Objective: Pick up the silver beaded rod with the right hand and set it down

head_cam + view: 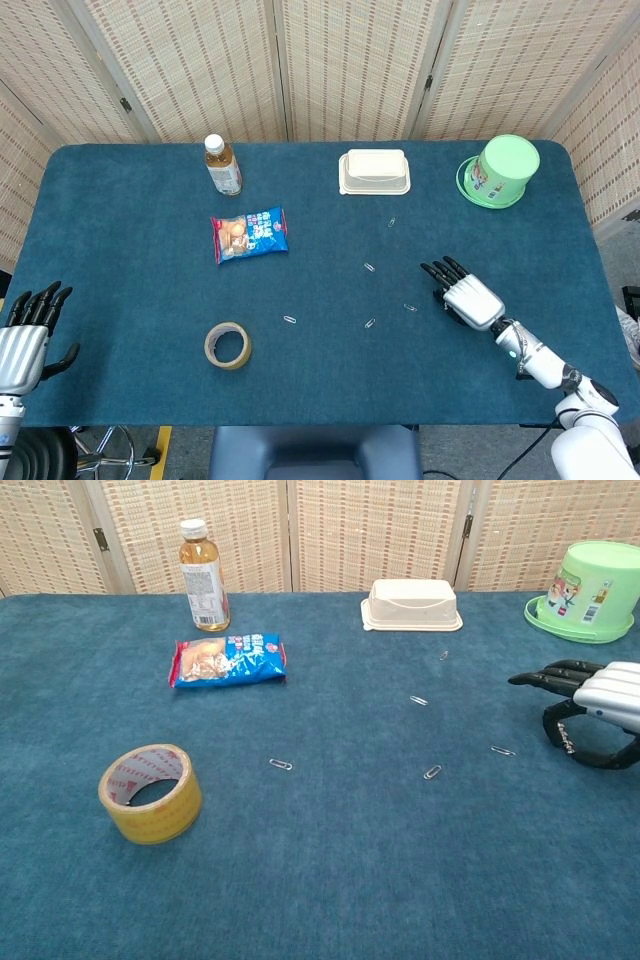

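I have the right hand (592, 712) low over the blue table (130, 260), its dark fingers (545, 677) stretched toward the middle of the cloth and the thumb curled beneath them. The silver beaded rod (568, 742) shows in the chest view as a short beaded length under the fingers, against the thumb; I read it as pinched there, though the head view hides it beneath the hand (466, 296). Just ahead of the fingertips lies a paper clip (502, 750), with a second clip (432, 772) a little further out from them. Well beyond the fingers, toward the far edge, stand the green tub (499, 172) and the cream lidded box (374, 171). Across the table from the fingertips are the snack packet (249, 234), the drink bottle (222, 165) and the roll of tape (228, 345). My left hand (27, 340) waits off the near left corner, fingers (38, 300) apart and straight, holding nothing.
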You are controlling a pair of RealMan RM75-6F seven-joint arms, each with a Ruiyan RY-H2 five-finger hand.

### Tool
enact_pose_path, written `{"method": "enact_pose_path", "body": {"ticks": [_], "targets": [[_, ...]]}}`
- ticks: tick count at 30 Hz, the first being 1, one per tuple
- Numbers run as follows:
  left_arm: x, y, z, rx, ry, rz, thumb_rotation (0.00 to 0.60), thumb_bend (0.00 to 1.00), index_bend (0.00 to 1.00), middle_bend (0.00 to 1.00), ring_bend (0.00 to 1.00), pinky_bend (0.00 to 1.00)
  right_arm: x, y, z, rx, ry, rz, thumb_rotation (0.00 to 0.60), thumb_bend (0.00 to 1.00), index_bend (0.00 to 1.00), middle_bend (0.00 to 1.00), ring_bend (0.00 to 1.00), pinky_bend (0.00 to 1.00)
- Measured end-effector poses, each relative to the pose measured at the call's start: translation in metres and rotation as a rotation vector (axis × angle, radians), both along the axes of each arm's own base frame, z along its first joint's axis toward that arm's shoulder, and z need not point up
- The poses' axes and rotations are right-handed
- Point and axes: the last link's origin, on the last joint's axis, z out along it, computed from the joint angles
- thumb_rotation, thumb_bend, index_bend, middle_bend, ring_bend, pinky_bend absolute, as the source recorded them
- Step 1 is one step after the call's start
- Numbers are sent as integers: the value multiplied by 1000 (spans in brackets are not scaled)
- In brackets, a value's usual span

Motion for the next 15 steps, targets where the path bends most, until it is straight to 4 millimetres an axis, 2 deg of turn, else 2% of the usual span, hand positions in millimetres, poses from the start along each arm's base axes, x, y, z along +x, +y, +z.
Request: {"method": "enact_pose_path", "body": {"ticks": [9, 15], "targets": [[0, 0, 0, -1, 2, 1, 600, 393, 0, 66, 113, 79, -1, -1, -1, -1, -3, -13, 600, 412, 597, 0, 0, 0], [0, 0, -1, -4, 1, -3, 600, 393, 0, 66, 113, 81, -2, 0, -1, -2, 7, -14, 600, 411, 671, 0, 0, 0]]}}
